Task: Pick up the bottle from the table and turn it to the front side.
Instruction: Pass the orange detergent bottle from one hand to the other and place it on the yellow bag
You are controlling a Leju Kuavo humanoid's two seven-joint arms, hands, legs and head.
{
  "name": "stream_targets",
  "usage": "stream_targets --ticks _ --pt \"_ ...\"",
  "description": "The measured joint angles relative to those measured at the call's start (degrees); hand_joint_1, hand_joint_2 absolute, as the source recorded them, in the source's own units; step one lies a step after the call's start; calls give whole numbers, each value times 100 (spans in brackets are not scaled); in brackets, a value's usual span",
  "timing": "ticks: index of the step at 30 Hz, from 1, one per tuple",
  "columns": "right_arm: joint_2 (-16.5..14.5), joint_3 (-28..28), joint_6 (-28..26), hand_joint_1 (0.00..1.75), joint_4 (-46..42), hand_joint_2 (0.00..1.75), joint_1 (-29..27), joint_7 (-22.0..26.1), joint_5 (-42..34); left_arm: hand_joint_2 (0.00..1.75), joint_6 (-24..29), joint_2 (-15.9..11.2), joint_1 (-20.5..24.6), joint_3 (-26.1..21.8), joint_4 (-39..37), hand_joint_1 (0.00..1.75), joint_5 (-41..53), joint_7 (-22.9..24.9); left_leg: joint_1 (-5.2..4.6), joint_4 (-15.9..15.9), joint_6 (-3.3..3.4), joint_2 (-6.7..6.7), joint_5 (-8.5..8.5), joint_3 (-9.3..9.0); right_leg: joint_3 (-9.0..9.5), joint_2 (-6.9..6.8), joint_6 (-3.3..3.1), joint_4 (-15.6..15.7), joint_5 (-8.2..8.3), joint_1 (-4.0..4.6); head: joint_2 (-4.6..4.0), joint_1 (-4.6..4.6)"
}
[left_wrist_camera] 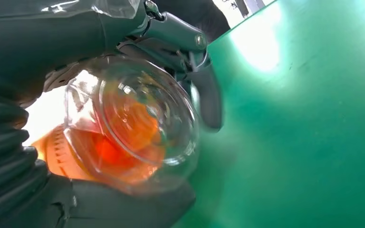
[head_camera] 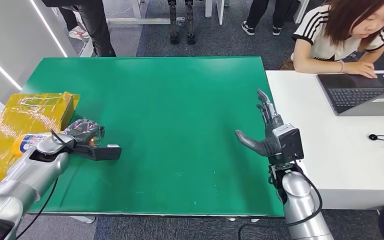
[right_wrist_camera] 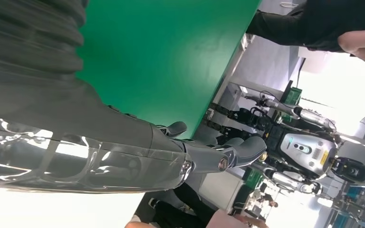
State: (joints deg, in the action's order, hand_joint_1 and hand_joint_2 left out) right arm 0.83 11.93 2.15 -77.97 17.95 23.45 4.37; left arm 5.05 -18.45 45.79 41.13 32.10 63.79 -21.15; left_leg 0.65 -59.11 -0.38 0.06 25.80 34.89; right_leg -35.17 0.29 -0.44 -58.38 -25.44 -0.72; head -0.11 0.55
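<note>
My left hand [head_camera: 86, 134] grips an orange bottle [left_wrist_camera: 130, 121] with a clear cap, low over the left side of the green table [head_camera: 180, 110]. In the left wrist view the bottle's round clear end faces the camera, with the thumb [left_wrist_camera: 209, 95] under it and grey fingers [left_wrist_camera: 123, 206] curled over it. From the head view an orange glint of the bottle [head_camera: 93, 141] shows between the fingers, and its labelled end beside my left forearm. My right hand [head_camera: 269, 131] hovers open at the table's right edge, fingers spread and pointing away from me, holding nothing.
A yellow wrapped box [head_camera: 35, 112] sits at the table's left edge, with the bottle's yellow and blue labelled end [head_camera: 26, 142] beside my left forearm. A white desk [head_camera: 330, 150] with a laptop [head_camera: 360, 92] adjoins on the right, where a person [head_camera: 345, 35] sits. Other people stand beyond the table.
</note>
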Motion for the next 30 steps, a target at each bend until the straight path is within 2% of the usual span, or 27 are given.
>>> stream_targets --ticks 14,18,22,26,30 --pt "0 0 5 0 43 175 8 5 -38 175 -261 114 157 0 -390 0 -10 2 0 0 0 0 0 -1 0 0 0 0 0 0 0 0" --pt "0 -1 16 0 61 175 7 31 -100 175 -292 122 201 0 -395 0 -208 -70 0 0 0 0 -1 -1 -1 0 0 0 0 0 0 0" --pt "0 -14 36 0 79 175 -10 68 -140 175 -398 192 453 -22 -380 0 -731 -211 0 -4 1 -4 -3 0 -3 -6 0 0 1 0 0 2" --pt "0 -26 98 0 80 175 -29 109 -151 175 -390 514 909 -329 -185 0 -1764 -275 -1 -10 5 -24 -9 8 -1 -28 2 0 3 0 0 -1" --pt "-3 -13 139 0 149 175 38 157 -246 175 -267 1200 1375 -1003 502 0 -3398 -94 -2 -18 10 -46 -12 25 0 -49 5 1 6 -1 0 -1"
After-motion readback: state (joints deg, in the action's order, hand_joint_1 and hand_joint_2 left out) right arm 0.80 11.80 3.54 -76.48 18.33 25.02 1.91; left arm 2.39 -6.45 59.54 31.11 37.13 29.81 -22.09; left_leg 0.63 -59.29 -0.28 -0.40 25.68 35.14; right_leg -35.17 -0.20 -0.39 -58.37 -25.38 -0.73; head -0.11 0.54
